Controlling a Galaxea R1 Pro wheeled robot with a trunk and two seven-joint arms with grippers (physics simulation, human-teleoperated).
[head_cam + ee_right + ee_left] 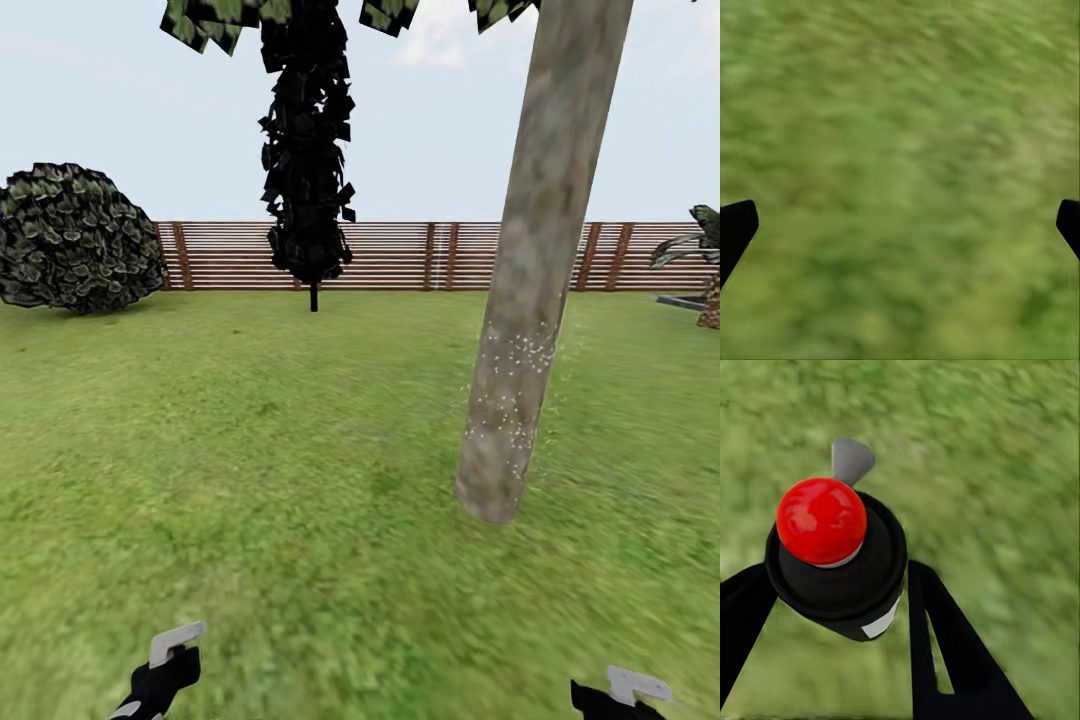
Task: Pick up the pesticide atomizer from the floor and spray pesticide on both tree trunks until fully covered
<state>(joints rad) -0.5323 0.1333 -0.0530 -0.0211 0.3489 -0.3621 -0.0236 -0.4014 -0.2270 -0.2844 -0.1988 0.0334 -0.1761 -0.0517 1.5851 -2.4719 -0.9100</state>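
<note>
Both arms sit low at the near edge of the head view, only their tips showing above the grass. The left gripper (165, 668) is clenched on the pesticide atomizer (836, 559): in the left wrist view, the black body with its red dot and pale strip is wedged between the 2 dark fingers (934, 637), carried above the floor (1005, 472). The right gripper (620, 695) hangs apart from it on the other side; in the right wrist view, its 2 fingertips (735, 229) stand wide at opposite edges with only lawn between them, holding nothing.

Ahead and to the right, 1 tree trunk (535, 260) rises from the lawn, leaning in the view, with white specks of pesticide (515, 385) scattered over a low band of its bark; the bark above that band looks bare. Open grass runs from the arms to the trunk and leftward to a round bush (75, 238). A dark conifer (308, 150) stands near the slatted fence (400, 255), which closes the far side. A palm (705, 270) shows at the right edge.
</note>
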